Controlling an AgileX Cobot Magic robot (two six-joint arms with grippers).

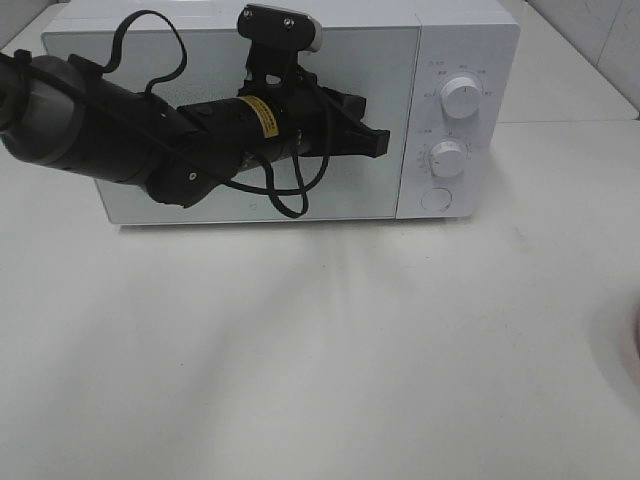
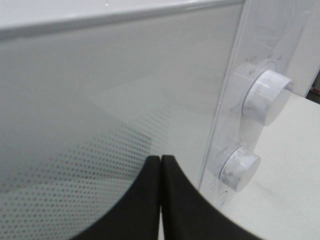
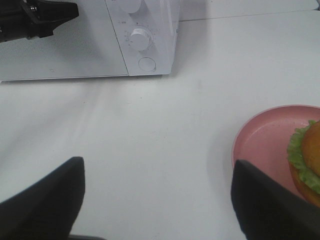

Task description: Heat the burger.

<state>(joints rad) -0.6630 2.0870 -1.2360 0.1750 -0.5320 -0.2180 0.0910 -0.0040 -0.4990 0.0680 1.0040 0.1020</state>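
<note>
The burger (image 3: 309, 157) sits on a pink plate (image 3: 262, 142) on the white worktop (image 3: 165, 135), off to the right of the microwave (image 1: 450, 50); the right tool (image 3: 157, 197) hangs above the worktop just beside the plate, fingers wide apart; the left tool (image 2: 161, 170), fingers pressed together, is at the microwave's closed door (image 2: 100, 110), near its dials (image 2: 267, 97).

Golden-bun burger with green lettuce (image 3: 307, 160) cut off by right wrist frame edge, as is round pink plate (image 3: 260, 142). White microwave (image 1: 455, 60) dial markings too small to read; left arm covers door middle.
</note>
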